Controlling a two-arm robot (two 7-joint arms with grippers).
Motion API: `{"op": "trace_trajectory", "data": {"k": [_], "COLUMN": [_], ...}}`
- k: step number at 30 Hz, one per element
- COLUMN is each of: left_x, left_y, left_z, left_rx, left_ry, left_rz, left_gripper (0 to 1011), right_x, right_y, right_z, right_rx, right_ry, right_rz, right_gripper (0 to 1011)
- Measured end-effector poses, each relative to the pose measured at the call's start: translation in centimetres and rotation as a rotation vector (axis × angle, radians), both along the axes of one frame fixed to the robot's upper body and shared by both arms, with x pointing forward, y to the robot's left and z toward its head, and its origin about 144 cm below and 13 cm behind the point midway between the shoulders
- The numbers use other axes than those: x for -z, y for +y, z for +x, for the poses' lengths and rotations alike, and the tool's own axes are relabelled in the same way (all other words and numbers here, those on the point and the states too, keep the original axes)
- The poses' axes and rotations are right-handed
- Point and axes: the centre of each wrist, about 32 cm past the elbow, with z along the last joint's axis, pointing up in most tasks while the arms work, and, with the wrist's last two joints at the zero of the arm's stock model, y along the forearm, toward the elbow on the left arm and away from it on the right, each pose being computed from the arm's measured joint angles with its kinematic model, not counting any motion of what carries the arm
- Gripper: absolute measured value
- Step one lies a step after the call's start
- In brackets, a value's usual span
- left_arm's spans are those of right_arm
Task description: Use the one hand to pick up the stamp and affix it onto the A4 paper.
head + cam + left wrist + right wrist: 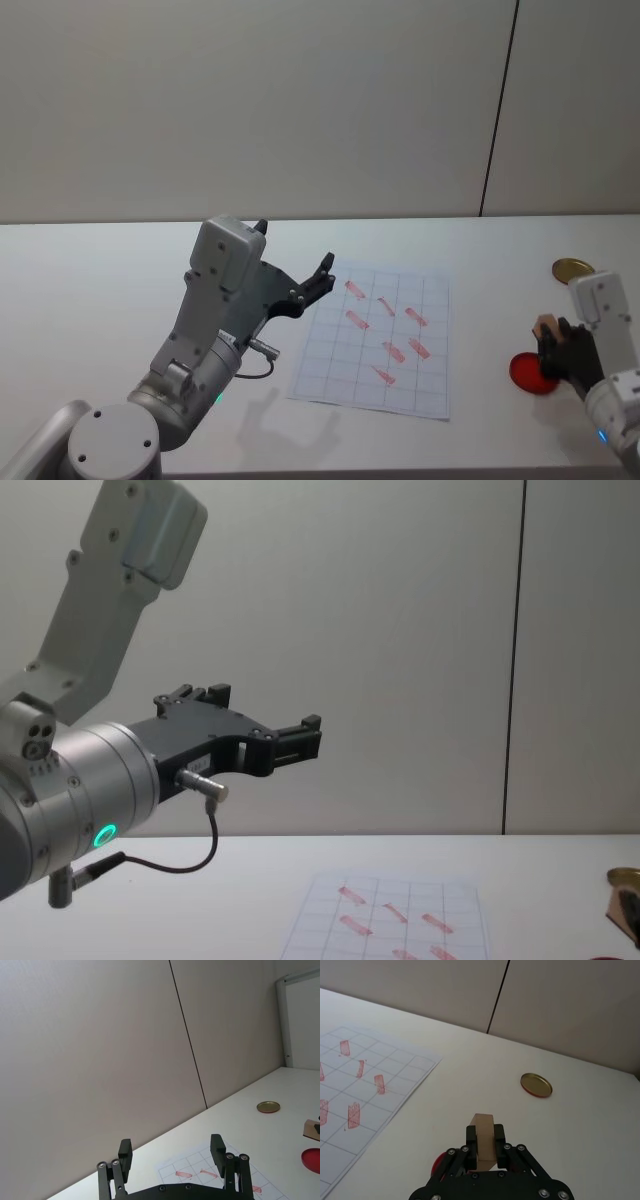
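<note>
The right gripper (556, 350) is at the right side of the desk (100, 280), low over the surface. Its two black fingers (471, 1136) are closed on the stamp (483, 1141), a light-brown wooden block that stands up between them in the right wrist view. In the head view, the top of the stamp (546, 326) shows just above the gripper. Under the gripper lies a red round pad (527, 373), and the gripper covers a part of it. It is not possible to tell whether the stamp touches the pad.

The paper (382, 340) lies flat in the middle of the desk, to the left of the right gripper and apart from it. It has a faint grid of squares and several red stamped marks (387, 307) on it. A round golden lid (573, 268) lies on the desk behind the right gripper, near the back edge.

The left gripper (297, 268) is held high over the desk, at the left of the paper. Its fingers (125, 1153) are wide apart and hold nothing. A green ring light (103, 834) shines on its wrist.
</note>
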Motion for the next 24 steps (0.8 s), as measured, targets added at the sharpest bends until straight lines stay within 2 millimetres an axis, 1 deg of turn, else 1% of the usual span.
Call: {"op": "trace_trajectory", "data": {"k": [13,24], "left_x": [0.0,0.0], "left_y": [0.0,0.0], "left_z": [0.0,0.0], "left_rx": [0.0,0.0], "left_ry": [0.0,0.0], "left_rz": [0.0,0.0], "left_gripper": [993,993], "right_x": [1.8,2.3], "right_y": [-0.4,-0.1], "right_z": [-0.2,0.1], "right_rx": [-0.026,-0.048], "right_ry": [0.058,0.067], "right_rz": [0.004,0.011], "right_gripper": [196,196]}}
